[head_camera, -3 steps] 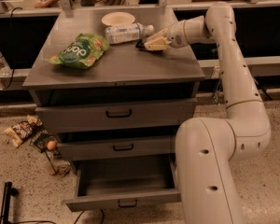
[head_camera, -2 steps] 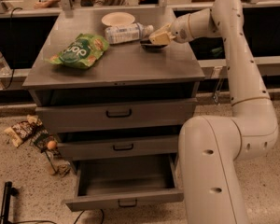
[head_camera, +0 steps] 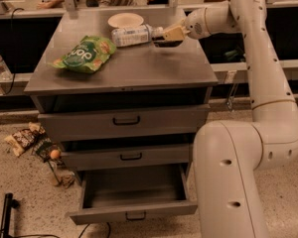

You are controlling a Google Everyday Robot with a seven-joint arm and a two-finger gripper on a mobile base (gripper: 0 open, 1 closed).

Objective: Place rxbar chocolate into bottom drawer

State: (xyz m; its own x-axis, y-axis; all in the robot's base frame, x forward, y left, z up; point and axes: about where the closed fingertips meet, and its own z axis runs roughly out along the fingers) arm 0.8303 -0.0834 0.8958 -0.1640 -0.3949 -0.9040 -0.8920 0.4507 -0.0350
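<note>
My gripper [head_camera: 169, 37] hangs just above the back right part of the grey cabinet top [head_camera: 139, 68], next to the cap end of the clear plastic bottle [head_camera: 131, 35]. Its pale fingers are shut on a small dark flat bar, the rxbar chocolate [head_camera: 167, 43], which is held slightly off the surface. The bottom drawer [head_camera: 134, 211] is pulled open at floor level and its deep grey box looks empty. The two upper drawers are shut.
A green chip bag [head_camera: 84, 54] lies on the left of the cabinet top. A pale bowl [head_camera: 125, 20] sits at the back. My white arm and base [head_camera: 233, 172] stand right of the drawers. Snack wrappers [head_camera: 22, 139] lie on the floor at left.
My gripper has risen a little off the cabinet top with the dark bar in it and has drawn slightly back towards the right. The bottle and the bag have not moved.
</note>
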